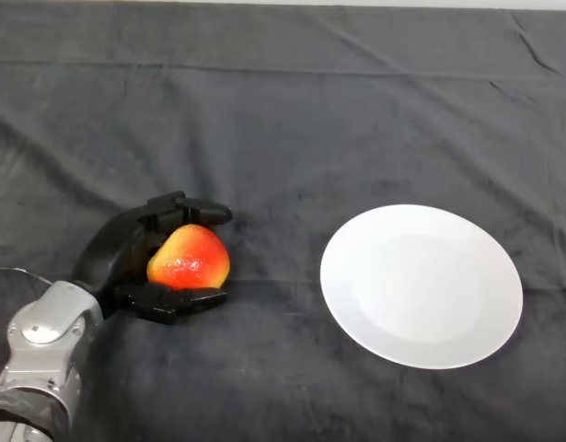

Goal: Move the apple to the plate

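Dark cloth (292,110) | fingers (186,210) curled round apple (189,259) — plate (421,285) well apart

I see the apple (189,259) as red blending into yellow-orange, with a glossy red patch low on its skin. My left hand (126,249) is black on a silver-grey arm (45,345). The plate (421,285) is plain white, unpatterned. The cloth (310,110) is dark charcoal grey throughout.

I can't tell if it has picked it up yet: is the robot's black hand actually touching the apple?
Touching. The head view shows the left hand wrapped around the apple, with its fingers curled against the fruit above and below and no gap showing.
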You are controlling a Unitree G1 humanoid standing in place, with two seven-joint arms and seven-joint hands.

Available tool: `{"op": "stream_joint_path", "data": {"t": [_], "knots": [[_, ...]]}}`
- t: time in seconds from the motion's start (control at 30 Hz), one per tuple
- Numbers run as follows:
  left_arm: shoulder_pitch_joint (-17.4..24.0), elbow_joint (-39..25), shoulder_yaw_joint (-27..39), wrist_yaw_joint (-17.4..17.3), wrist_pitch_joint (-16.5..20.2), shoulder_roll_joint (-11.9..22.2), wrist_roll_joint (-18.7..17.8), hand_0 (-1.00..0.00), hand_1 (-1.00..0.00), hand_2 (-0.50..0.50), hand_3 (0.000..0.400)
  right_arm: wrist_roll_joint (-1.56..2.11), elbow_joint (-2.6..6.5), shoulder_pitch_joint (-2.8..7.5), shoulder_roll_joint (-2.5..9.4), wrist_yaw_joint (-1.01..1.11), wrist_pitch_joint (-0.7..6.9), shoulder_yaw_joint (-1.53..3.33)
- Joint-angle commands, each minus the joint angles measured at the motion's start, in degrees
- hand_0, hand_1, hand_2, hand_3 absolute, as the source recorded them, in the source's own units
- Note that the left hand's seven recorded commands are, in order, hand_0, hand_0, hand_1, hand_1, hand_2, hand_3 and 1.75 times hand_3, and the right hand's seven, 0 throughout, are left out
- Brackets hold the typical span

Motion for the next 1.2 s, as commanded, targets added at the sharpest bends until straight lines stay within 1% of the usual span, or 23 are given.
{"op": "stream_joint_path", "data": {"t": [0.03, 0.37, 0.8, 1.0, 1.2], "knots": [[-3.03, -0.47, -1.74, -1.38, -0.13, -1.99, 1.57, -1.0, -1.0, 0.0, 0.4, -1.16, 1.34, 4.67, 3.15, 0.7, 0.8, 1.26], [-7.61, -0.59, -3.6, -0.56, -3.14, -4.91, 1.48, -1.0, -1.0, 0.0, 0.4, -1.18, 1.43, 4.62, 3.14, 0.69, 0.75, 1.27], [-12.66, 0.11, -8.52, 0.37, -6.4, -7.98, 1.92, -1.0, -1.0, 0.0, 0.4, -1.22, 1.62, 4.53, 3.14, 0.67, 0.66, 1.29], [-14.78, 0.24, -12.96, 1.84, -6.79, -10.09, 2.15, -1.0, -1.0, 0.0, 0.4, -1.23, 1.72, 4.48, 3.14, 0.65, 0.61, 1.3], [-16.66, -0.19, -18.66, 2.78, -5.89, -11.55, 1.66, -1.0, -1.0, 0.0, 0.4, -1.25, 1.82, 4.43, 3.14, 0.64, 0.56, 1.32]]}}
